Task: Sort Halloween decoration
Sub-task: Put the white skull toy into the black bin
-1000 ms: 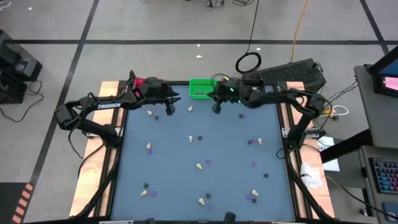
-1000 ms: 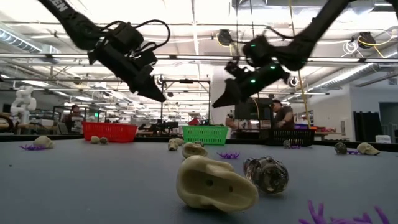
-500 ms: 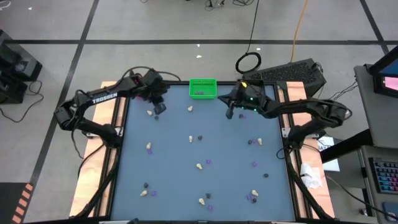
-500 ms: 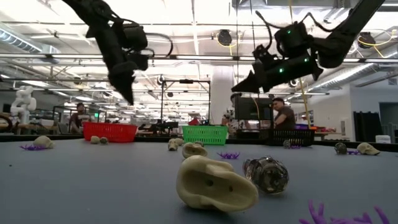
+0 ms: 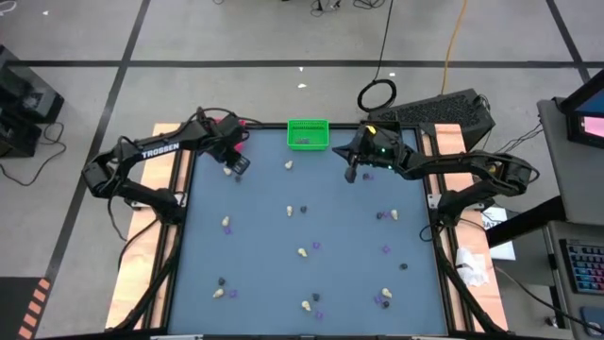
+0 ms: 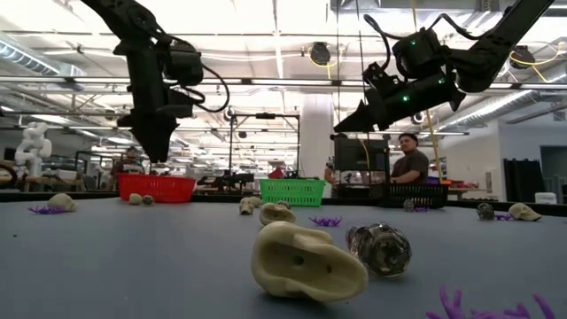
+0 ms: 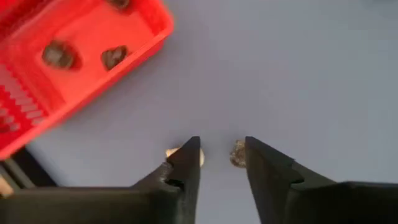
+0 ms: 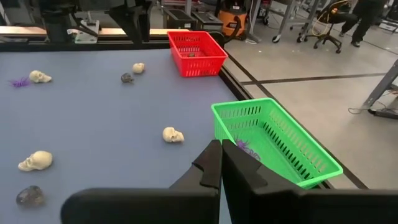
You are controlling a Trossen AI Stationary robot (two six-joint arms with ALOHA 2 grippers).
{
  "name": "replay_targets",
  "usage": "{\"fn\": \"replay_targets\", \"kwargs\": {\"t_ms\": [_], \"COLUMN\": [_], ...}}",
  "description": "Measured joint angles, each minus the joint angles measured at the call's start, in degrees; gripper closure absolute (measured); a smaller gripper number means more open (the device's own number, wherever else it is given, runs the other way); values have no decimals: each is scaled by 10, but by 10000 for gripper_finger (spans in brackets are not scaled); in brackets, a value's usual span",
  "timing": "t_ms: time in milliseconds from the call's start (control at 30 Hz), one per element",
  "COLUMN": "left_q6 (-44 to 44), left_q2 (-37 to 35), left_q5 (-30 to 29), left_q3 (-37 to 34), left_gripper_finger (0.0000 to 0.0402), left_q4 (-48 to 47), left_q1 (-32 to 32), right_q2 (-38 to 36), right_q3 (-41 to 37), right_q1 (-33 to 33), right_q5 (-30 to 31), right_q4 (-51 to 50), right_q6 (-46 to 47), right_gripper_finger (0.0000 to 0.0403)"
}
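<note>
Over the table's far left, my left gripper (image 5: 238, 163) (image 7: 222, 149) points down, open, above a cream-white lump (image 7: 173, 153) and a dark grey lump (image 7: 237, 154) lying on the blue tabletop; it touches neither. The red bin (image 7: 74, 81) beside it holds a few dark lumps. My right gripper (image 5: 350, 175) (image 8: 221, 158) hangs shut and empty above the table, just right of the green bin (image 5: 308, 133) (image 8: 273, 140), which holds a purple bit (image 8: 245, 147). Many more cream, dark and purple trinkets (image 5: 302, 252) lie scattered on the table.
A black bin (image 6: 416, 192) stands at the far edge toward the right. In the low view a large cream lump (image 6: 306, 260) and a clear-grey one (image 6: 381, 248) lie close to the near edge. Wooden side rails (image 5: 142, 274) flank the table. A person (image 6: 407, 168) stands behind the table.
My left gripper has swung toward the table's left edge and tipped from a slant to pointing almost straight down, rolling as it went. My right gripper has drawn away from the green bin toward the table's right, rising a little, then kept still, shut throughout.
</note>
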Motion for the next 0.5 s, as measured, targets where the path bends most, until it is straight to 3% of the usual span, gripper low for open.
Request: {"fn": "replay_targets", "kwargs": {"t_ms": [267, 500], "left_q6": [-84, -142], "left_q2": [0, 0], "left_q5": [-29, -28], "left_q3": [-47, -91], "left_gripper_finger": [204, 194], "left_q4": [15, 77], "left_q1": [0, 1], "right_q2": [0, 0], "right_q3": [0, 0], "right_q1": [0, 0], "right_q5": [-15, -31], "right_q4": [-2, -2], "right_q6": [1, -1], "right_gripper_finger": [403, 403]}}
